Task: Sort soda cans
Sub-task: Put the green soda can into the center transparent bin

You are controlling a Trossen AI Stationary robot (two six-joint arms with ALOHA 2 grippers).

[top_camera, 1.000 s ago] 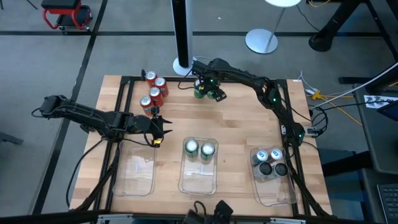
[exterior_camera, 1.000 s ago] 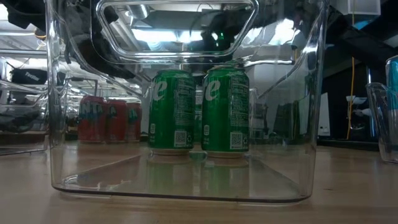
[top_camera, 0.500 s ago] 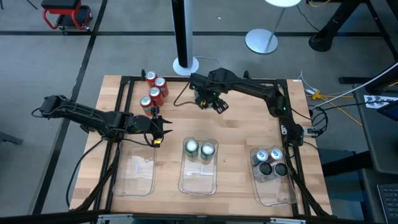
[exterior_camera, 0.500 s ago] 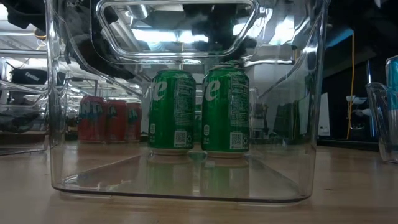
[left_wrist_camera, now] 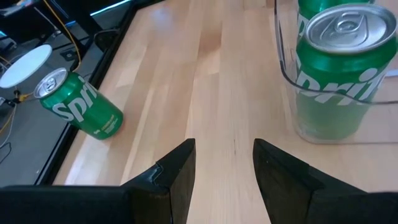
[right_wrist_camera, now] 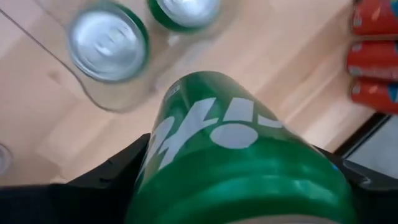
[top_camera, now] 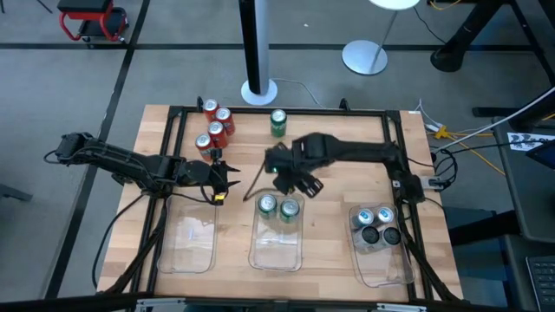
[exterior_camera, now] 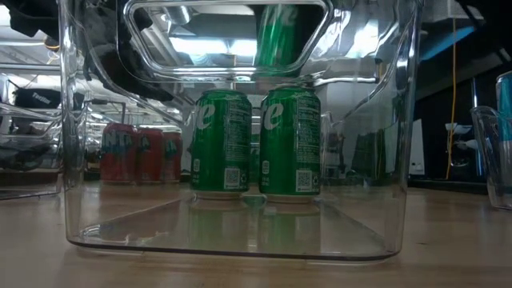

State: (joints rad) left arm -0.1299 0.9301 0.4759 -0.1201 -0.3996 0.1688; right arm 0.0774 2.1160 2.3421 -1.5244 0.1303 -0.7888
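Green soda can (right_wrist_camera: 230, 155) sits clamped inside right pincer (top_camera: 290, 178).

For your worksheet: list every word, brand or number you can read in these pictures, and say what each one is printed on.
"spri", end cut off: lone green can at the table's far edge, left wrist view.
"spri", partly behind the tray wall: green can in the middle tray.
Red cans: white lettering, partly readable as "nta".
Fine print and codes on tray cans, low view: too small.
Can in the right gripper: white logo, illegible.
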